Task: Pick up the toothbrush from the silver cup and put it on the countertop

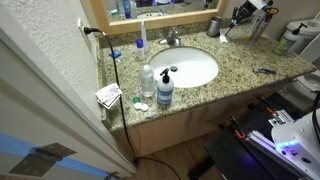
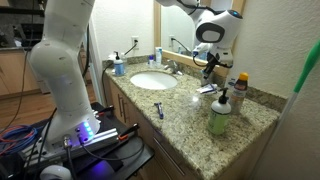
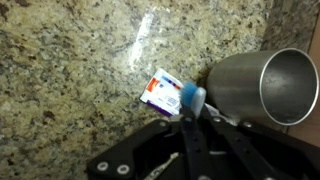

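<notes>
The blue-headed toothbrush [image 3: 193, 97] is out of the shiny silver cup [image 3: 262, 85], just beside it above the speckled countertop [image 3: 70, 70].

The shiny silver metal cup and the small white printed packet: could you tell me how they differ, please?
The shiny silver metal cup is a hollow, open-mouthed cylinder; the small white printed packet is a flat rectangle. The cup is plain and reflective, the packet red-and-blue printed. The cup is far larger than the packet. Both rest on the speckled granite countertop.

A wood-framed mirror [image 1: 185, 6] hangs above pale wooden cabinets [image 1: 190, 112]; brown floor [image 1: 170, 165] below, white door [image 1: 40, 90] alongside.
</notes>
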`<state>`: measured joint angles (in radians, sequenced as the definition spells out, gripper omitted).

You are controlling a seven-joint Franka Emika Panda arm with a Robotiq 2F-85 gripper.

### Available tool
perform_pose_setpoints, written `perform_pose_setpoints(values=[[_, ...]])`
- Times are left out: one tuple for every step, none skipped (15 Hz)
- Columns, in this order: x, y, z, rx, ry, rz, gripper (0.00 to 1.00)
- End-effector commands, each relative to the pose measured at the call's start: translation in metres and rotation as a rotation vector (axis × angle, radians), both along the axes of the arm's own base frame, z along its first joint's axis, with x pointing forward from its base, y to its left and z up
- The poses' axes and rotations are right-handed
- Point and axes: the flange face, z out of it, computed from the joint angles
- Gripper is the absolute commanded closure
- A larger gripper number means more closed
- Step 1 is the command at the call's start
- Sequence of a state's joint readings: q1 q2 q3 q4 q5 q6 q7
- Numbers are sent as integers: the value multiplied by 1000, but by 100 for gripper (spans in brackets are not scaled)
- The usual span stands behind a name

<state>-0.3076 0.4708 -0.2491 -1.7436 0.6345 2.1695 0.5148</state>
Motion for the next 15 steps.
perform_pose_setpoints(values=[[3,-4,-5,4,-16,-10,98],[4,-5,-12,8,-25,-10,98],[6,-4,-18,14,-33,-14,98],[7,-3,-22,30,-40,-15,98],[8,-1,-25,38,-50,-18,98],[10,-1,-28,48,-57,-18,98],[10,-1,-30,58,-58,-25,98],[9,-1,-31,62,-50,-26,98],[9,-1,-31,63,-46,-24,98],[9,0,-30,47,-35,-7,98],[9,1,-29,47,-15,14,98],[10,1,-29,34,-6,36,98],[10,0,-30,21,12,58,98],[10,0,-31,5,28,80,98],[9,-1,-31,-9,57,109,98]])
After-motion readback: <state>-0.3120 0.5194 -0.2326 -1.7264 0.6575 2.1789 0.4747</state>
